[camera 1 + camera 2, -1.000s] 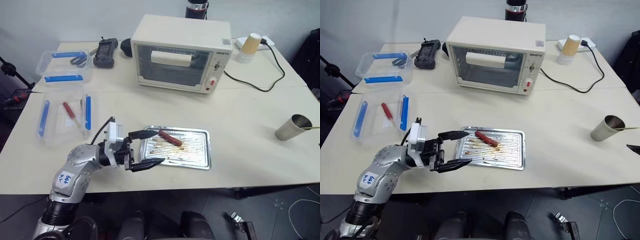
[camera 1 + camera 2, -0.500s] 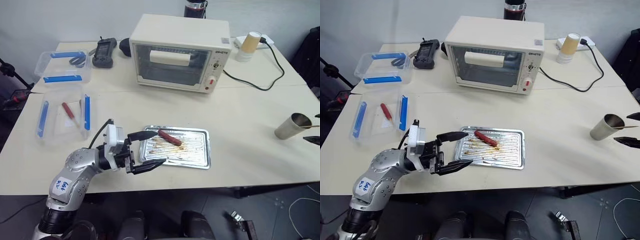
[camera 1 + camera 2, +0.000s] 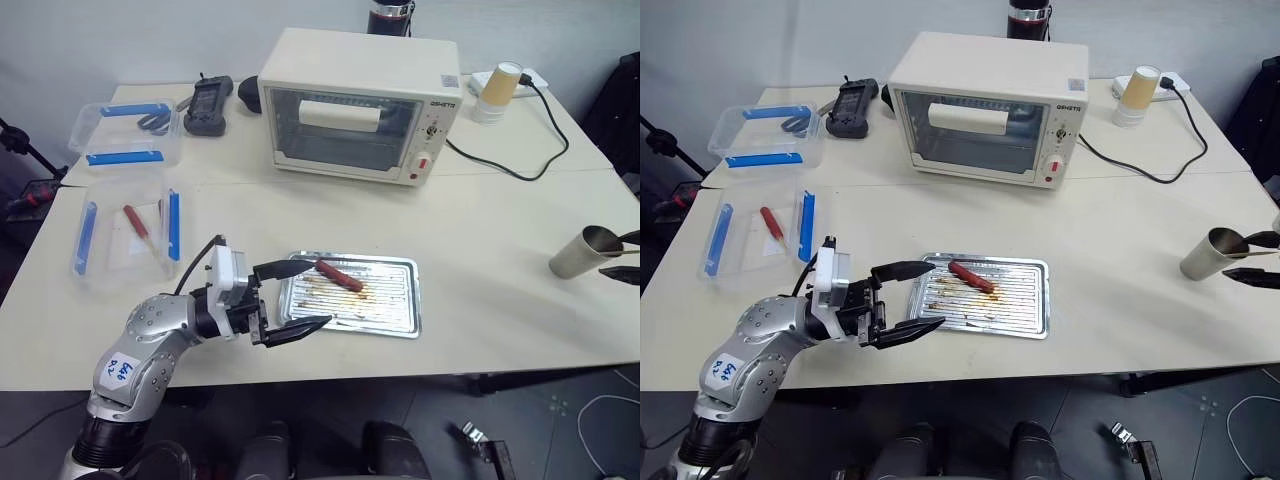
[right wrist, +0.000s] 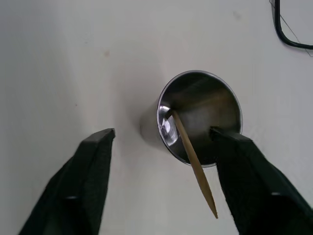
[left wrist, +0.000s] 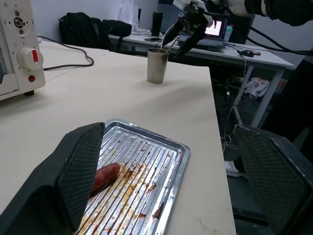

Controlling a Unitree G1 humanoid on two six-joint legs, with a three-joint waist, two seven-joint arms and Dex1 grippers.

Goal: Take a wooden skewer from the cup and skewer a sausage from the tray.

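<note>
Pale thin wooden skewer point(image 4: 193, 159) is leaning in the dull silver metal cup point(image 4: 200, 117); my right gripper point(image 4: 161, 183) is straddling it, fingers spread, grasping nothing. Closing off-centre risks tipping the cup.

Right gripper point(image 3: 1258, 259) sitting at right picture edge, arm behind it being cut off. Wooden skewer point(image 4: 193, 159) leaning out of cup point(image 4: 199, 116), lower end disappearing into cup's dark inside. Near end of sausage point(image 5: 103, 177) hiding behind left gripper's finger point(image 5: 73, 171) in left wrist view. Dark cylinder point(image 3: 391, 16) behind oven point(image 3: 360, 104) running off far picture edge; kind unclear.
</note>
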